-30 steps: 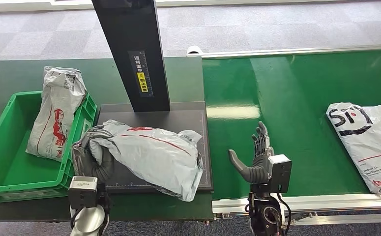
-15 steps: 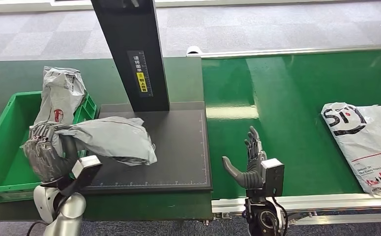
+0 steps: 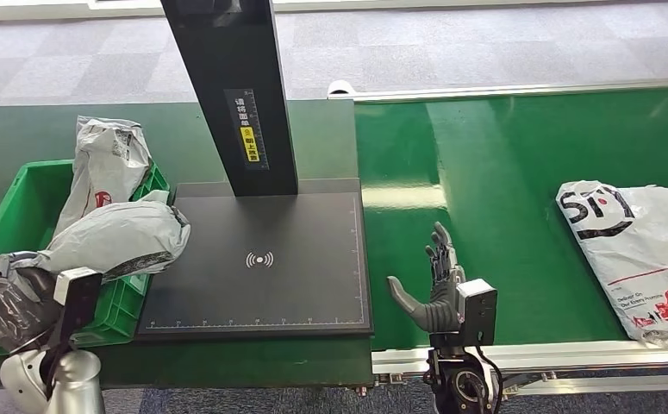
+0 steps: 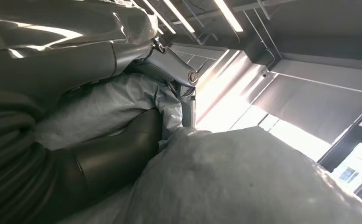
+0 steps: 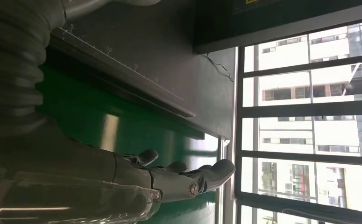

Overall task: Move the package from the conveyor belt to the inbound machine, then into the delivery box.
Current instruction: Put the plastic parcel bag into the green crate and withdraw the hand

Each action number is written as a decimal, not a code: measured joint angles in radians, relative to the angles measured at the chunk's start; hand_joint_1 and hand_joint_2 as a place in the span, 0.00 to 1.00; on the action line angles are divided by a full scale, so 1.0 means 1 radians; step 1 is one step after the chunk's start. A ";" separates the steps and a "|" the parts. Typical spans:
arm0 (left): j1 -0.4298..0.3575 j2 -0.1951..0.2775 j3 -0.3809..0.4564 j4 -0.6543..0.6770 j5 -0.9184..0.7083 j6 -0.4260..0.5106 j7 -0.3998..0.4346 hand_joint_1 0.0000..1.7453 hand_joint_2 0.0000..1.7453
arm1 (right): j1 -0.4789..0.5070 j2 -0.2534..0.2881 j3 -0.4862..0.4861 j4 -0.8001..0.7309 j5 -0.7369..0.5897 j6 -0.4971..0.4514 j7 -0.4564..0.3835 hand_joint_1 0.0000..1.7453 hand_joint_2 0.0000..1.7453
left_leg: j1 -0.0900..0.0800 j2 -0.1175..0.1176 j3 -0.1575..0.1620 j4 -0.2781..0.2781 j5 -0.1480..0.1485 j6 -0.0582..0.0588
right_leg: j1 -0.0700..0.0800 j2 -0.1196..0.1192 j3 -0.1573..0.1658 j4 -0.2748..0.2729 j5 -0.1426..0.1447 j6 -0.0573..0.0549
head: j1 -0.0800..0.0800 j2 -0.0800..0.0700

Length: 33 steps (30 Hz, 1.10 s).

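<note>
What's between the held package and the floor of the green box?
The left hand holds the grey package above the green box's near right corner. Another package leans in the far right corner; the floor beneath looks otherwise free.

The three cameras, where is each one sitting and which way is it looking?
Head view: high on the robot, looking forward and down at the scanner plate, green crate and conveyor belt; both arms show.
Left wrist view: behind the left hand, looking up past the grey package to ceiling lights.
Right wrist view: behind the right hand, looking across the belt at windows.
Shared: the head view also shows the left hand, package and right hand.
</note>
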 joint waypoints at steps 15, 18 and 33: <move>0.000 0.076 -0.005 0.122 0.252 -0.014 0.093 0.00 1.00 | -0.014 -0.001 0.013 0.010 -0.004 0.000 0.000 0.00 1.00 | 0.000 0.000 0.001 0.000 0.000 0.000 | 0.000 0.001 0.001 0.000 0.000 0.000 | 0.000 0.000; 0.015 0.104 -0.078 0.150 0.277 -0.073 0.157 0.00 1.00 | -0.017 -0.002 0.013 0.012 -0.004 0.000 0.000 0.00 1.00 | 0.000 0.000 0.001 0.000 0.000 0.000 | 0.000 0.001 0.001 0.000 0.000 0.000 | 0.000 0.000; 0.107 0.119 -0.236 0.019 0.592 -0.089 -0.011 0.00 1.00 | -0.013 -0.009 0.012 0.012 -0.004 0.001 -0.002 0.00 1.00 | 0.000 -0.004 0.001 0.000 0.001 0.000 | 0.000 -0.003 0.001 0.000 0.000 0.000 | 0.000 0.000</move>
